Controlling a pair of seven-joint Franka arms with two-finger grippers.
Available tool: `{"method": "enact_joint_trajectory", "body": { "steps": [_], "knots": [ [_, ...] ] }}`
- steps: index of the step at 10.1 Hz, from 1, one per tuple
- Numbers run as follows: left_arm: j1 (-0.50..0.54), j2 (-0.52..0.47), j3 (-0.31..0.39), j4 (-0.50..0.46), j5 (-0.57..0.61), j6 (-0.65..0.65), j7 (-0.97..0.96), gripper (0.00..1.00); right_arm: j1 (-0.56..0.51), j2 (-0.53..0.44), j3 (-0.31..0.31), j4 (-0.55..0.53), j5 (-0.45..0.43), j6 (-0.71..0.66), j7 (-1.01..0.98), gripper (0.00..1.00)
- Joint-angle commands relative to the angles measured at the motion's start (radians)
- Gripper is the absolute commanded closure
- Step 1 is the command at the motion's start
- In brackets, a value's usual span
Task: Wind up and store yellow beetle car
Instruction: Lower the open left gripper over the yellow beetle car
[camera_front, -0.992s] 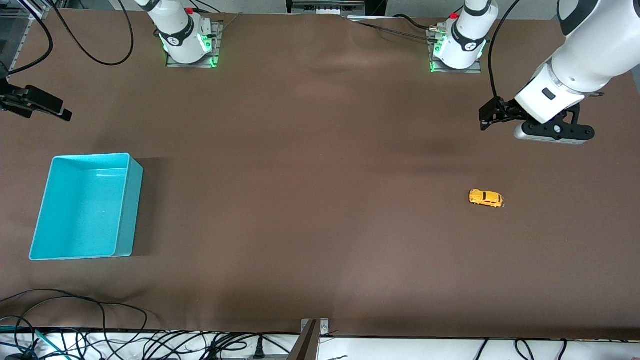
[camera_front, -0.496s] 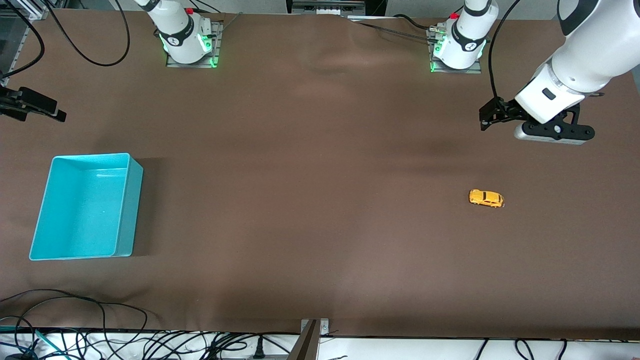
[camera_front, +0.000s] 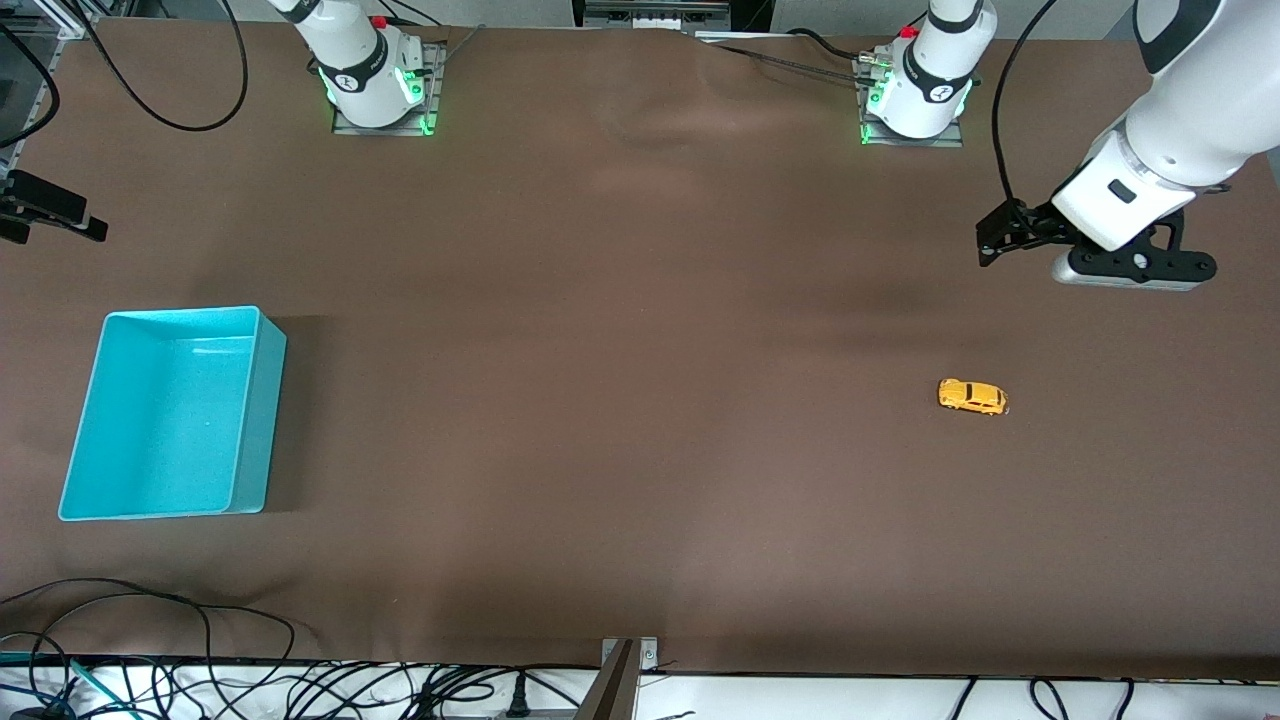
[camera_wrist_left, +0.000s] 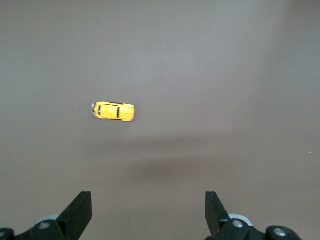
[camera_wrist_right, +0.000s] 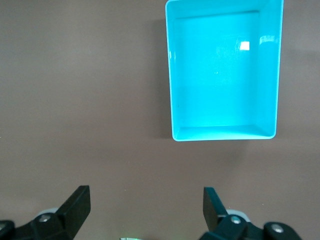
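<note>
Yellow beetle car sits on its wheels on the brown surface, toward the left arm's end, in open space with nothing touching it. Body lies lengthwise along the surface's long axis. In the left wrist view the car shows dark windows and a rounded roof. No writing legible on it.

Left gripper hangs in the air over bare surface toward the left arm's end, not over the car; the car lies nearer to the front camera than the spot beneath it. Fingers spread wide apart, nothing between them. In the front view the gripper shows as a dark assembly at the end of the white arm.

Right gripper is up over bare surface at the right arm's end, close to the turquoise bin; fingers wide apart, holding nothing. In the front view only a dark part of it shows at the frame edge.

Turquoise bin stands upright at the right arm's end, well apart from the car. Interior holds nothing visible; no label readable.

Arm bases carry small dark round logos, too small to read. Cables run along the surface edge nearest the front camera.
</note>
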Motion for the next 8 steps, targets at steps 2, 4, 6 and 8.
{"method": "enact_joint_trajectory", "body": {
  "steps": [2, 4, 6, 8],
  "knots": [
    [0.016, 0.049, -0.002, 0.006, 0.038, 0.018, 0.206, 0.00, -0.006, 0.004, -0.011, -0.006, 0.027, 0.005, -0.044, 0.00],
    [0.064, 0.122, -0.003, 0.038, 0.036, 0.016, 0.465, 0.00, -0.006, 0.003, -0.015, -0.005, 0.027, 0.012, -0.043, 0.00],
    [0.106, 0.222, -0.002, 0.102, 0.035, 0.019, 0.693, 0.00, -0.005, 0.003, -0.014, -0.005, 0.030, 0.025, -0.044, 0.00],
    [0.140, 0.310, -0.003, 0.132, 0.033, 0.054, 0.918, 0.00, 0.000, 0.009, -0.011, -0.006, 0.029, 0.022, -0.044, 0.00]
  ]
}}
